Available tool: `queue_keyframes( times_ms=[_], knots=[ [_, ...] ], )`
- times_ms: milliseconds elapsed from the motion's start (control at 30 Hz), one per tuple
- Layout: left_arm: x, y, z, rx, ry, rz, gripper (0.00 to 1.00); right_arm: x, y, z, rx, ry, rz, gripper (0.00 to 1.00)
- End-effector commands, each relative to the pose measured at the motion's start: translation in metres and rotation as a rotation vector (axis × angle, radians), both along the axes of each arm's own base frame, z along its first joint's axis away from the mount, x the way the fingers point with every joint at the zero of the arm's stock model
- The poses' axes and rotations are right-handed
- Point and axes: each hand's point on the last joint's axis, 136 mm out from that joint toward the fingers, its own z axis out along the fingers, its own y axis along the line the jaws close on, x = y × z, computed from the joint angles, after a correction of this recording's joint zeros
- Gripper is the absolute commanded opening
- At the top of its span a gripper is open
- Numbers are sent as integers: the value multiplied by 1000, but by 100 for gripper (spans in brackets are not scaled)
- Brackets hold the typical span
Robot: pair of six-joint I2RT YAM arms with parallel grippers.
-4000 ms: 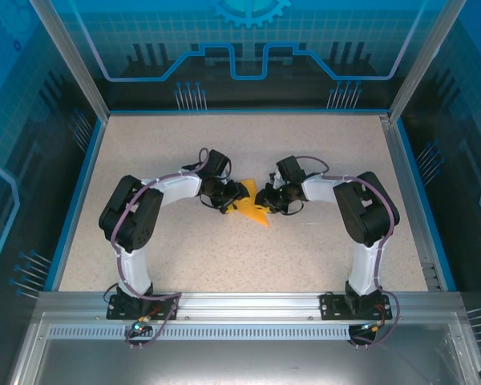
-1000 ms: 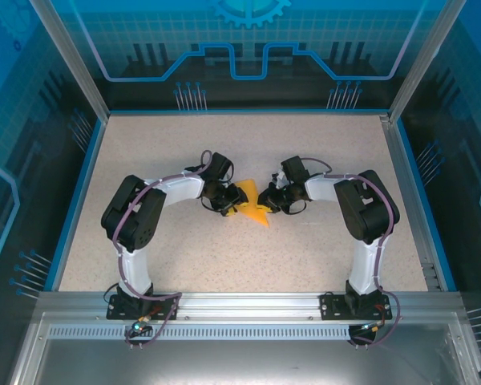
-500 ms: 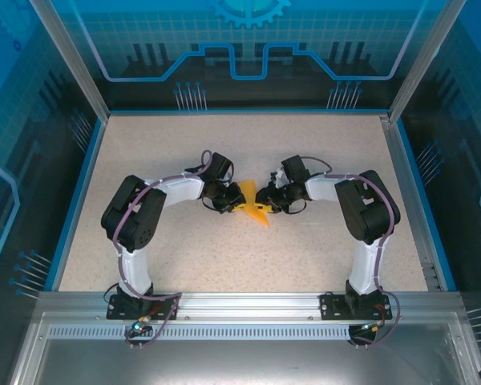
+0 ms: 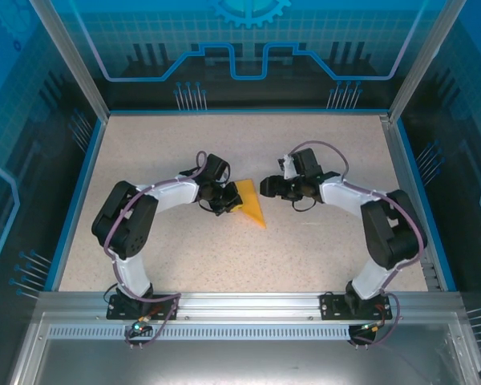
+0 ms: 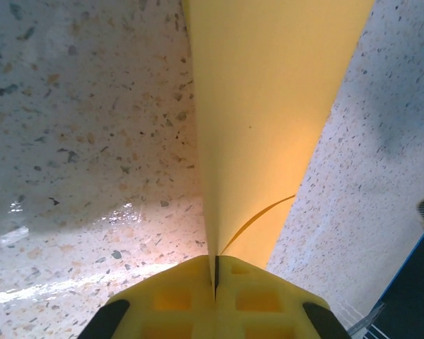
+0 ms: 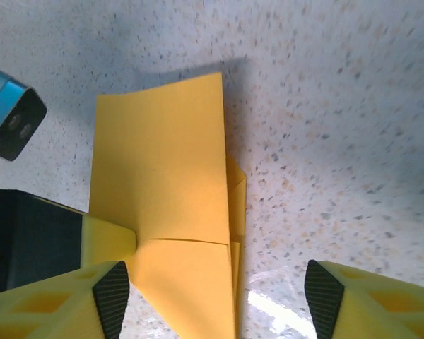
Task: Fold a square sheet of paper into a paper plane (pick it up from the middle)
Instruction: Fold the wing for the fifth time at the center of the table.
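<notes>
Left end effector (image 5: 215, 274) now clamped on plane (image 4: 251, 204); right end effector (image 4: 268, 187) just released, jaws wide, backed off right. Handover done, likely regrasp next.

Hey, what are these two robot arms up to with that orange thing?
They are folding a paper plane. The left gripper is shut on the folded bright-orange paper, a long pointed wedge, pinching it at a crease near the middle of the speckled table. The right gripper is open, close beside the paper and gripping nothing. The plane looks only partly folded.
</notes>
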Motion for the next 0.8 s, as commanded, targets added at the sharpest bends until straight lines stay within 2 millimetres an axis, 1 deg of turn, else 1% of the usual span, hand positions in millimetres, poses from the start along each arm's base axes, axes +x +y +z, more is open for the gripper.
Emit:
queue_keyframes(
  times_ms=[0,67,167,233,300,400,500,567,633,767],
  knots=[
    [-6,2,4,6,11,24,0,-6,-1,5,-146,-205,100,74],
    [-6,2,4,8,19,28,0,-17,4,5,-202,-307,160,75],
    [-6,2,6,6,20,28,0,-34,20,7,-297,-508,276,78],
    [-6,0,6,4,24,25,0,-45,30,7,-339,-604,342,79],
    [-5,0,6,4,30,24,0,-50,34,5,-360,-641,375,77],
    [-5,-1,7,0,35,26,0,-57,47,2,-375,-719,434,73],
    [-4,-1,9,2,36,28,0,-62,57,-7,-409,-769,491,70],
    [-4,-2,11,3,38,23,0,-69,66,-16,-400,-796,566,70],
    [-4,-1,12,7,40,18,0,-72,76,-18,-402,-850,607,69],
    [-5,-1,14,8,41,17,0,-65,85,-20,-406,-901,607,68]
  ],
)
